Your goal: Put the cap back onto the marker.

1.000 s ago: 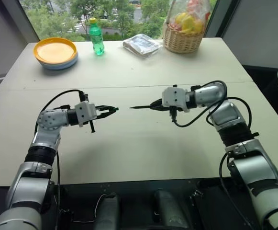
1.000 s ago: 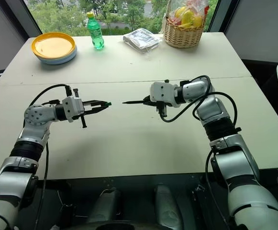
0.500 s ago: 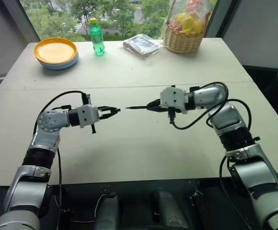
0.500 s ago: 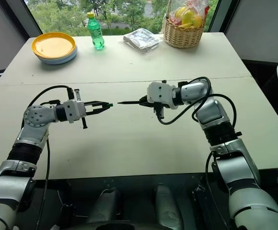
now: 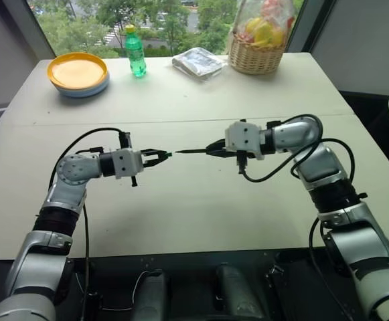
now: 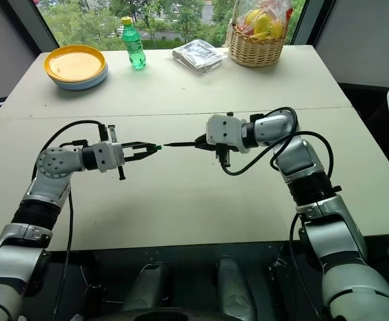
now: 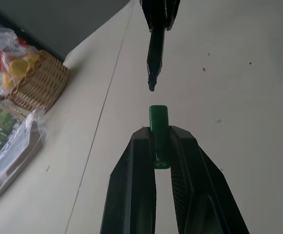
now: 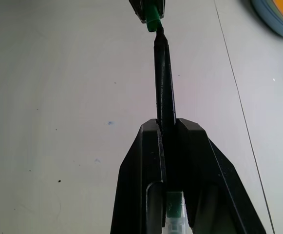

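Above the worktop (image 5: 201, 214), the gap has narrowed: left gripper (image 7: 160, 146), clamped on the cap (image 7: 159, 127), and right gripper (image 8: 169, 127), clamped on the marker (image 8: 163, 78), now sit tip just short of cap mouth, so insertion looks imminent.

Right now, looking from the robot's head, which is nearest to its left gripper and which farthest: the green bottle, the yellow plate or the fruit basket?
From the left gripper, shut on the cap:
1. Green bottle, at the table's far edge, a little to the left.
2. Yellow plate, far left corner; close to the bottle's distance, so hard to call.
3. Fruit basket, far right, plainly farthest.
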Available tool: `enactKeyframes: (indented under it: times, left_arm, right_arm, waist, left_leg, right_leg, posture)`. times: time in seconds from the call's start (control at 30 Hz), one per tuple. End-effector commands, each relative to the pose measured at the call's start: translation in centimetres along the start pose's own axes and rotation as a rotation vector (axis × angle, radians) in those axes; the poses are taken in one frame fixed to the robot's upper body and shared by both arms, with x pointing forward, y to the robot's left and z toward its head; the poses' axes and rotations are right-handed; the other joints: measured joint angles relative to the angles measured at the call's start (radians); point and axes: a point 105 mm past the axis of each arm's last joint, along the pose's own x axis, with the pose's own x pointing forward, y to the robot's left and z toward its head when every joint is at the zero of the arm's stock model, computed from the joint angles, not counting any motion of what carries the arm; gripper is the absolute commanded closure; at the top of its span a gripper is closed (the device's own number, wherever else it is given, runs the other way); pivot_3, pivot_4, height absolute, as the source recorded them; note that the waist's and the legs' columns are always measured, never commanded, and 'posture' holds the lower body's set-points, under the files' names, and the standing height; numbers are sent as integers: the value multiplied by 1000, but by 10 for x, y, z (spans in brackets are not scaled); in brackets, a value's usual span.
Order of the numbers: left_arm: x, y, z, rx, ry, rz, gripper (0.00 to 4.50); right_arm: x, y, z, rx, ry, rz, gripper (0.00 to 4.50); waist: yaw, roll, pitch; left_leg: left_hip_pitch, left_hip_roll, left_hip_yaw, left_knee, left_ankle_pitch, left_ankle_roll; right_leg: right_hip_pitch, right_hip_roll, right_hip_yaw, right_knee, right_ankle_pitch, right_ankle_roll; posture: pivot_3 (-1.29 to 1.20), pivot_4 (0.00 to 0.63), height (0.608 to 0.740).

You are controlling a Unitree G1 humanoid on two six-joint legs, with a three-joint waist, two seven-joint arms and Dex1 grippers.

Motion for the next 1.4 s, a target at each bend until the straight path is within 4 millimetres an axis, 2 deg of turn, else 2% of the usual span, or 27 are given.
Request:
enactKeyframes:
  times: [0.03, 0.93, 1.4]
  left_arm:
    - [-1, 4, 8, 52, -24, 8, 4500]
    - [2, -1, 4, 41, -29, 7, 4500]
    - [7, 2, 8, 67, -50, 10, 4500]
  right_arm:
    - [-3, -1, 9, -30, -22, -3, 4459]
    - [-3, -1, 14, -41, -29, 15, 4459]
    - [-3, -1, 18, -38, -37, 16, 4459]
  waist:
    - [0, 0, 0]
    - [0, 0, 0]
    - [0, 0, 0]
  left_leg:
    - [0, 0, 0, 0, 0, 0]
    - [0, 0, 0, 0, 0, 0]
    - [0, 0, 0, 0, 0, 0]
  right_leg:
    - [0, 0, 0, 0, 0, 0]
    - [0, 0, 0, 0, 0, 0]
    - [0, 0, 0, 0, 0, 0]
  posture:
    - [0, 150, 740]
    - [0, 150, 740]
    - [0, 150, 740]
